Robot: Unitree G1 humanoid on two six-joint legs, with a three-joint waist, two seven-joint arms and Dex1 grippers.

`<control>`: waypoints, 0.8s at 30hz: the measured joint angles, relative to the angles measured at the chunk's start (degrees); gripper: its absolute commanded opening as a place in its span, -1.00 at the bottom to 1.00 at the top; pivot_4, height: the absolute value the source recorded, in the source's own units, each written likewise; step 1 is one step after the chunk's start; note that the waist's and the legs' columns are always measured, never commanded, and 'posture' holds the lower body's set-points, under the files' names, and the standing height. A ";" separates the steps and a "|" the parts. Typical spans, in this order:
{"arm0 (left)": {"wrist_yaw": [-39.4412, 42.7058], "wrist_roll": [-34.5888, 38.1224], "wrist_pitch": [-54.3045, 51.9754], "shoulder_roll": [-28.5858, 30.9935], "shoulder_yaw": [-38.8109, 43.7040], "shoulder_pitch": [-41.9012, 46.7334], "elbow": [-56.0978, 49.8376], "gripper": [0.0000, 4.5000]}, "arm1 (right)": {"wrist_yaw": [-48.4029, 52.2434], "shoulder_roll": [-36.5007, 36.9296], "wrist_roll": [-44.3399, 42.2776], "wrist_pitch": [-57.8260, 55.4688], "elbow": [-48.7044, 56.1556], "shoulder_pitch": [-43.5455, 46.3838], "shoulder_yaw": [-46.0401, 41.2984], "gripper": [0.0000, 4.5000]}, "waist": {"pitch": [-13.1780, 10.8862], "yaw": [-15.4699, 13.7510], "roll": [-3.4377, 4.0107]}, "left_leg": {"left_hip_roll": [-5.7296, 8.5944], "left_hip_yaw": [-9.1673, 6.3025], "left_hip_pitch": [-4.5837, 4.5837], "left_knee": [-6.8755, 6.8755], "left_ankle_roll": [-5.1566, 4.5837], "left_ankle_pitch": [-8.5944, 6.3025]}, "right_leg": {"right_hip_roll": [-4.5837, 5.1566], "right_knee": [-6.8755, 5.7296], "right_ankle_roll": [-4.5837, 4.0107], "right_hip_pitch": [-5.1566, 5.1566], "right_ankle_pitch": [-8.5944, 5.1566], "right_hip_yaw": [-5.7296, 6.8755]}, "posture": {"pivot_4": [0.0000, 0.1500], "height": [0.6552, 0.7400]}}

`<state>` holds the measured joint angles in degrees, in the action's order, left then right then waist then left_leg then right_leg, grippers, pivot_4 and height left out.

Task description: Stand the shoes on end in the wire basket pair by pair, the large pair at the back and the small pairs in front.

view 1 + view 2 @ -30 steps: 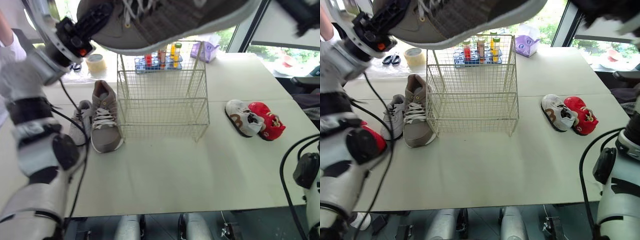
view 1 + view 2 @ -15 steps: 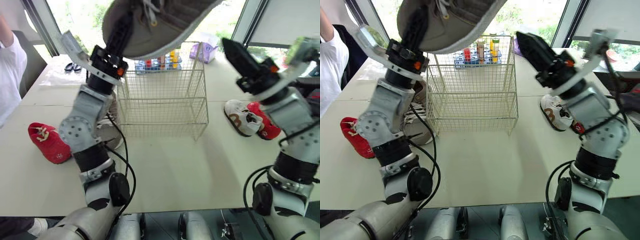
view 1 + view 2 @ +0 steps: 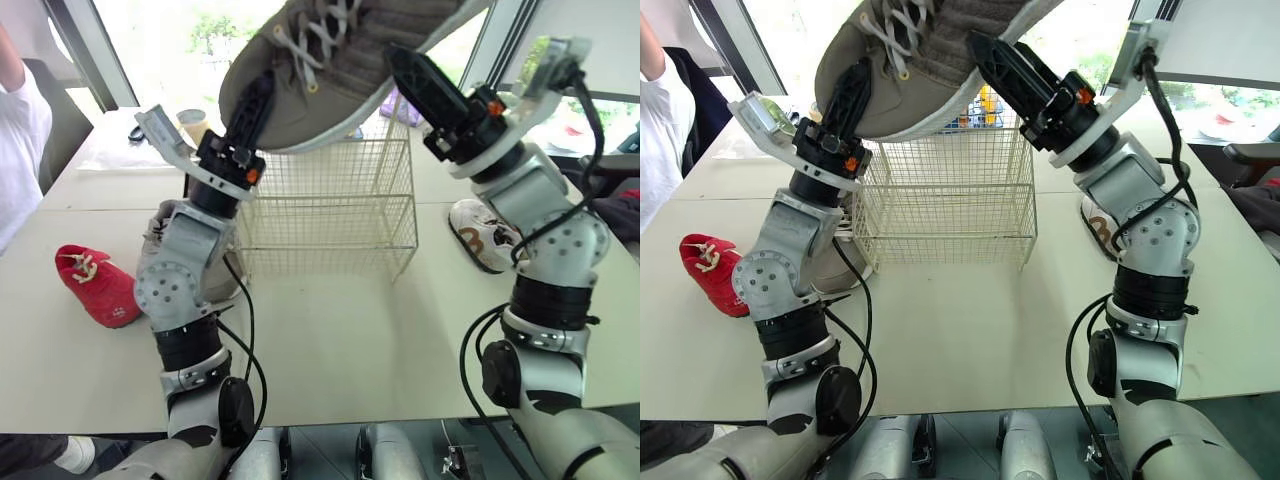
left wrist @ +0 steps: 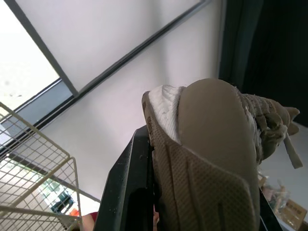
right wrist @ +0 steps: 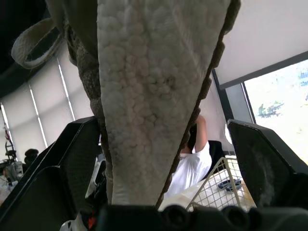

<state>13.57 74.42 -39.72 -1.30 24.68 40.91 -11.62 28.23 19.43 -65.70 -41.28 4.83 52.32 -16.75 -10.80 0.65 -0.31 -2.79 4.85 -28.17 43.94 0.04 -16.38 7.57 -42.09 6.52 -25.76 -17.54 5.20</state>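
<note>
Closest to me, the left gripper (image 3: 258, 100) has its fingers clamped on the low end of the large shoe (image 3: 350, 50), one finger flat against the sole. I cannot tell from here whether that end is the toe or the heel. The shoe hangs in the air above the wire basket (image 3: 330, 200), well clear of its rim. Its long axis runs crosswise over the basket, rising from the left fingers toward the right side, so it is lying rather than standing. The right gripper (image 5: 161, 122) is up at the higher part of the shoe with its fingers apart, straddling the pale sole; I see a gap on both sides and no grip. I judge the next move turns on tipping that axis upright and bringing the shoe down into the back of the basket, with the right fingers placed to steady it. On the table (image 3: 350, 340), a red small shoe (image 3: 95, 285) lies well to the left of the basket and a white small shoe (image 3: 480, 235) just to its right. A person's white sleeve (image 3: 20, 130) shows beyond, far left of the basket.
</note>
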 measured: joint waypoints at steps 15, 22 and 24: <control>0.71 -1.79 4.35 1.93 -5.52 -2.50 -0.65 -0.25 | -3.40 0.34 -4.05 -0.38 -0.42 1.98 -2.62 -0.20 | 0.00 -0.10 -0.04 | 0.01 -0.04 -0.12 0.02 -0.02 -0.01 | 0.01 0.04 0.00 -0.06 0.00 0.06 | 1.00 -0.71; -1.51 -16.38 5.21 13.26 -12.19 -2.45 -5.12 0.96 | 3.50 7.31 3.21 1.13 -5.39 9.55 0.73 -0.20 | -0.01 0.06 -0.02 | 0.00 0.05 -0.21 -0.09 -0.02 -0.01 | -0.01 0.00 0.00 -0.32 0.00 0.01 | 1.00 -0.71; -2.19 -22.20 5.24 17.01 -15.04 -2.72 -8.51 0.96 | 8.74 10.03 8.77 5.07 -10.10 14.20 2.41 -0.20 | -0.01 0.04 -0.02 | 0.00 0.11 -0.20 -0.18 -0.02 -0.01 | 0.00 0.04 0.00 -0.38 0.00 -0.03 | 1.00 -0.71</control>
<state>11.38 52.22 -34.48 15.71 9.64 38.19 -20.13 36.97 29.46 -56.93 -36.21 -5.28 66.52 -14.34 -10.81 0.69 -0.33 -2.79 4.96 -28.37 43.76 0.02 -16.39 7.57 -42.05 6.52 -26.14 -17.54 5.16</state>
